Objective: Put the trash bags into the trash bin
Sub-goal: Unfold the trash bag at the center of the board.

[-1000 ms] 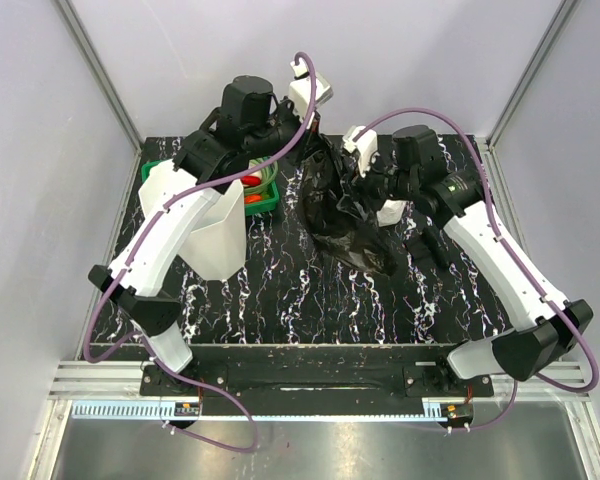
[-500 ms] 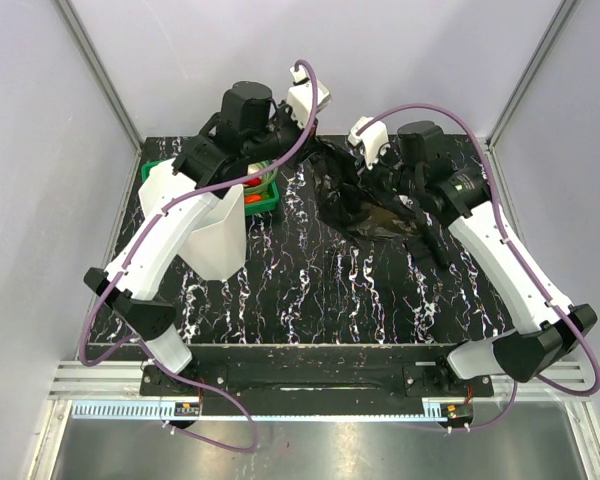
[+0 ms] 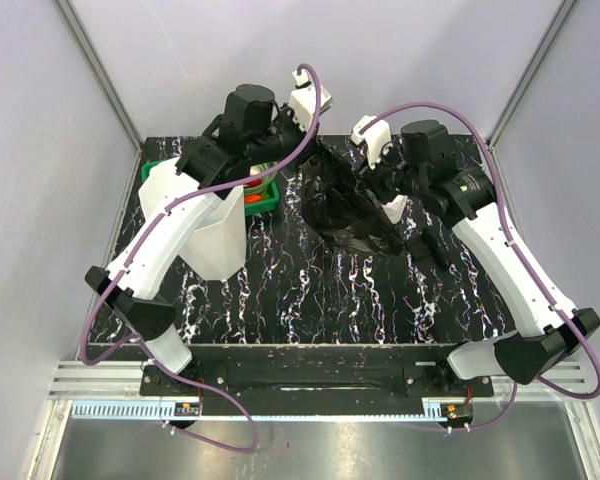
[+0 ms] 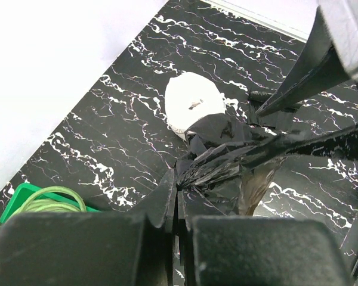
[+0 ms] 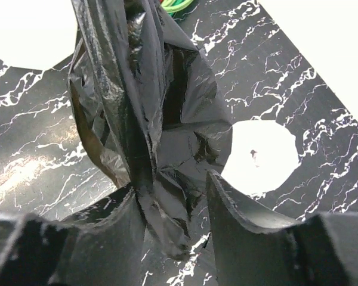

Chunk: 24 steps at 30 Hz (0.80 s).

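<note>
On the table [image 3: 310, 300], the green basket [image 3: 264, 204] sits between the trash bin [image 3: 215, 240] and the trash bag [image 3: 348, 208], with a white roll [image 4: 194, 102] just beside the bag. My left gripper [image 4: 177, 189] is clamped on the bag's edge. My right gripper [image 5: 170, 192] has its jaws apart around the film. The bag stretches slantwise between them, outside the bin.

You have the trash bag [image 3: 352, 215] at the back middle of the table [image 3: 310, 290]: thin, glossy black film, crumpled and shapeless. One edge is raised off the surface and drawn into tight pleats where the left gripper [image 4: 178, 199] pinches it. The rest sags in loose folds above the tabletop. The trash bin [image 3: 218, 240] stands to the left, apart from the bag. It is white and translucent, with a faceted rim, and narrows toward its base.
</note>
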{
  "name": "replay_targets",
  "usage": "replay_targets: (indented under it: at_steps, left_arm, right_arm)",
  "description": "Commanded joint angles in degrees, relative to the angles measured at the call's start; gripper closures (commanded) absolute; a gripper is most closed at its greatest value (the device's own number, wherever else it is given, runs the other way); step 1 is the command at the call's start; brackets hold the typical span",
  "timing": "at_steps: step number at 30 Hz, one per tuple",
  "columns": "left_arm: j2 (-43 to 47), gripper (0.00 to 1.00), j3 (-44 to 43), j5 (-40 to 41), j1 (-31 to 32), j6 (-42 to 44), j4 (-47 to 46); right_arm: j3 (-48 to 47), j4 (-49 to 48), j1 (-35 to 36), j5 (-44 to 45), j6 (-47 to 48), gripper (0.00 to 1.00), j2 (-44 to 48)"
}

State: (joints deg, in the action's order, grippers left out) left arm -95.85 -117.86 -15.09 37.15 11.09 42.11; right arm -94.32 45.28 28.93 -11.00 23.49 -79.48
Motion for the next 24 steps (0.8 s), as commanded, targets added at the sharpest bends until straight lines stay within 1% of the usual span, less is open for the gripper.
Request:
replay_targets:
  at_steps: [1,7,13,15,18,20,21,22,24]
  left_arm:
    - [2.07,1.0,-1.23,-1.43,0.03,-0.37,-3.26]
    - [0.76,1.0,-2.89,-0.99,0.03,-0.72,-2.56]
    - [-0.03,1.0,-3.6,-2.05,0.03,-1.77,-2.56]
    - [-0.3,1.0,-4.13,-2.48,0.03,-2.12,-2.56]
    - [-0.3,1.0,-4.13,-3.1,0.03,-2.48,-2.56]
    - [-0.21,1.0,-3.78,-3.8,0.03,-2.65,-2.38]
    - [-0.12,1.0,-3.6,-4.07,0.03,-2.57,-2.47]
    - [0.14,1.0,-2.99,-4.24,0.03,-2.48,-2.47]
    - [0.84,1.0,-1.85,-4.24,0.03,-1.96,-2.64]
  right_arm:
    - [1.42,-2.38,0.43,-2.62,-1.77,0.5,0.12]
    - [2.65,-1.77,0.52,-8.41,-3.62,0.48,0.21]
    - [4.14,-1.86,0.52,-11.05,-4.59,0.45,-0.94]
    - [4.76,-2.56,0.52,-11.06,-5.2,0.45,-1.37]
    - [4.85,-3.0,0.52,-10.35,-5.03,0.48,-2.34]
    - [4.5,-3.53,0.43,-9.04,-5.2,0.56,-2.43]
    - [4.15,-3.7,0.43,-7.38,-5.2,0.66,-2.78]
    - [3.54,-3.88,0.51,-5.45,-5.2,0.8,-2.78]
    - [2.05,-3.36,0.52,-2.11,-4.77,0.92,-2.96]
